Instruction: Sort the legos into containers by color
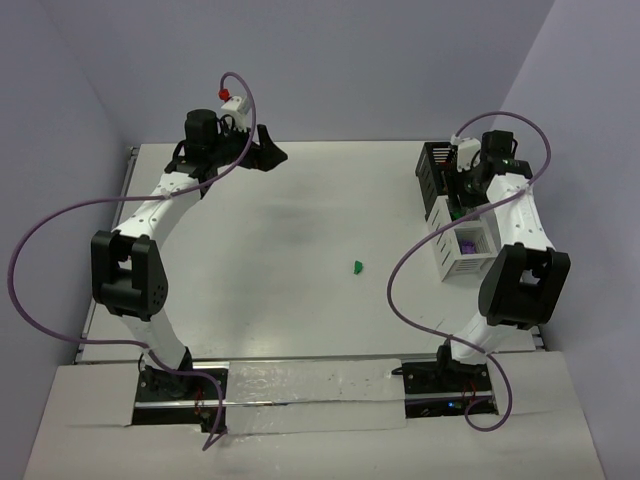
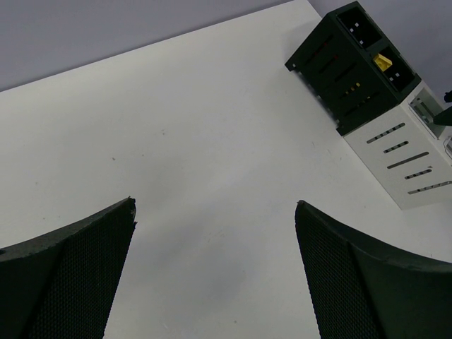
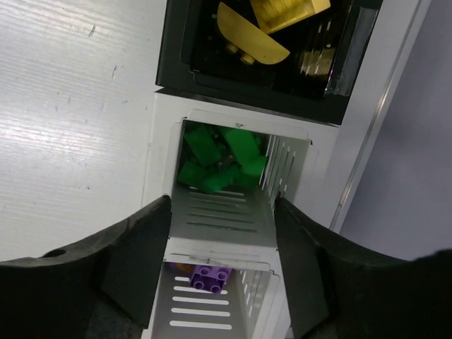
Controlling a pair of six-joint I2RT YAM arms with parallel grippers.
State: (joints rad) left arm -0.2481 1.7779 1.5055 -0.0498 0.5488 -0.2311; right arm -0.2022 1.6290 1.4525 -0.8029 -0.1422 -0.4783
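Observation:
My right gripper [image 3: 222,212] hangs open just above the white containers [image 3: 222,222], with nothing between its fingers [image 3: 138,247]. Below it, several green legos [image 3: 219,162] lie in one compartment. A purple lego [image 3: 210,277] lies in the compartment nearer me, and yellow legos [image 3: 261,28] lie in the black section [image 3: 173,63]. A lone green lego [image 1: 357,266] rests on the table, left of the containers [image 1: 460,262]. My left gripper [image 1: 275,143] is open and empty at the far side of the table; in its wrist view the gripper [image 2: 215,205] looks towards the containers [image 2: 402,162].
The rack stands near the table's right edge [image 1: 540,300], close to the right wall. Purple cables [image 1: 60,215] loop off both arms. A strip of tape [image 1: 310,385] runs along the near edge between the two bases.

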